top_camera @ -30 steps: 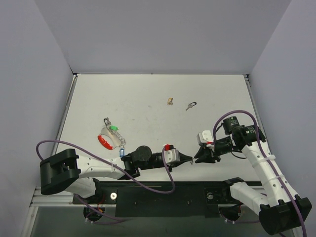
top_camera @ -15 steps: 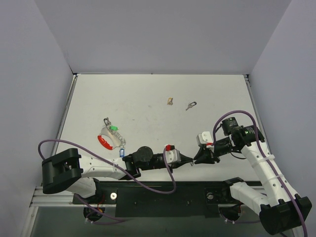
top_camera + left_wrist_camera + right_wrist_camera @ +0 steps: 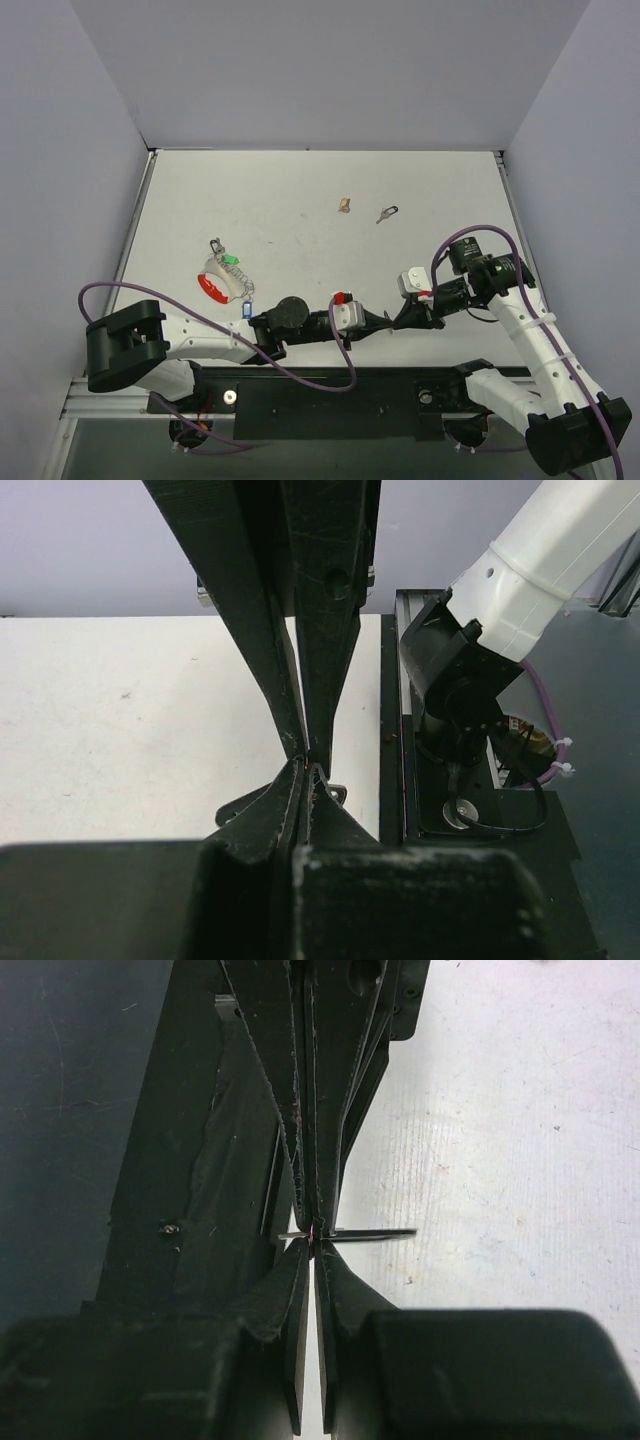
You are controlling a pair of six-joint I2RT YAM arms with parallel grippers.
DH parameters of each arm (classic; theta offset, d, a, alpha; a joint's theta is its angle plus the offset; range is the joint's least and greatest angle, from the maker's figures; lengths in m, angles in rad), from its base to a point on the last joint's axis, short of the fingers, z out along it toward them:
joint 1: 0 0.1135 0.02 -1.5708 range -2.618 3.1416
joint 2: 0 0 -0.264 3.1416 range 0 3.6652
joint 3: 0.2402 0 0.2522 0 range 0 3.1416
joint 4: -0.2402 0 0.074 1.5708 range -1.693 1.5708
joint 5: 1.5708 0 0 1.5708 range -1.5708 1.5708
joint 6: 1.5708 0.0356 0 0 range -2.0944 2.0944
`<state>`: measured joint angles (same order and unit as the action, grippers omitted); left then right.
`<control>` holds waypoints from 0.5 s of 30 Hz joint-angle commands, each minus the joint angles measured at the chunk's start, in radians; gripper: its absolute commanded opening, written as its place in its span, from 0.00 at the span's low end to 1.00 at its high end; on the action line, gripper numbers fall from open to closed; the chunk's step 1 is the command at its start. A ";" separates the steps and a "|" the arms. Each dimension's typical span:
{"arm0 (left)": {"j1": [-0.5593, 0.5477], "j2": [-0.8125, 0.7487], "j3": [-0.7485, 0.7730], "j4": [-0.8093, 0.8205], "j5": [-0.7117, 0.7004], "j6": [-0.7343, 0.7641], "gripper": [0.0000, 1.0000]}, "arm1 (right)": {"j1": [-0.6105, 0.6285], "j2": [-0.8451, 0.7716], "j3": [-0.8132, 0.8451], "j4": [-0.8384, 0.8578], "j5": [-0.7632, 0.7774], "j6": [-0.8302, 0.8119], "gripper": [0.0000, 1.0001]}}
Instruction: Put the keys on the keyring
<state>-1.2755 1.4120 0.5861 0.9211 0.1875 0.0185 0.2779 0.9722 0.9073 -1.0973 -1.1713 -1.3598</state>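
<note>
My left gripper (image 3: pixel 387 322) is shut on a thin silver key, seen edge-on as a sliver (image 3: pixel 360 1232) in the right wrist view; a bit of it shows beside my fingers (image 3: pixel 335 793) in the left wrist view. My right gripper (image 3: pixel 400 320) is shut and meets the left tip to tip, its tips touching that key. Both hover well above the near table edge. A second black-headed key (image 3: pixel 387 213) lies far back on the table. The keyring (image 3: pixel 225 277), with red, white and blue tags, lies at the left, apart from both grippers.
A small tan scrap (image 3: pixel 344 205) lies near the far key. The black base rail (image 3: pixel 330 395) runs just below the grippers. Purple cables loop from both arms. Walls close the table on three sides.
My right gripper has moved a little left until its tips meet the left gripper's tips. The left arm, the keyring and the far key have not moved.
</note>
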 commanded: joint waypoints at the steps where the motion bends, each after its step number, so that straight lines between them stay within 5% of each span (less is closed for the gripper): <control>1: -0.004 0.011 0.024 0.085 0.010 -0.012 0.00 | 0.010 0.007 -0.008 -0.016 -0.048 -0.018 0.00; 11: -0.002 0.013 0.006 0.107 -0.019 -0.068 0.00 | 0.010 0.002 0.022 -0.021 -0.021 0.070 0.00; 15: -0.002 0.002 -0.008 0.111 -0.037 -0.089 0.30 | 0.009 0.010 0.033 -0.021 0.021 0.103 0.00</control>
<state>-1.2755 1.4239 0.5858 0.9409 0.1810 -0.0376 0.2790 0.9722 0.9085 -1.0924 -1.1564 -1.3060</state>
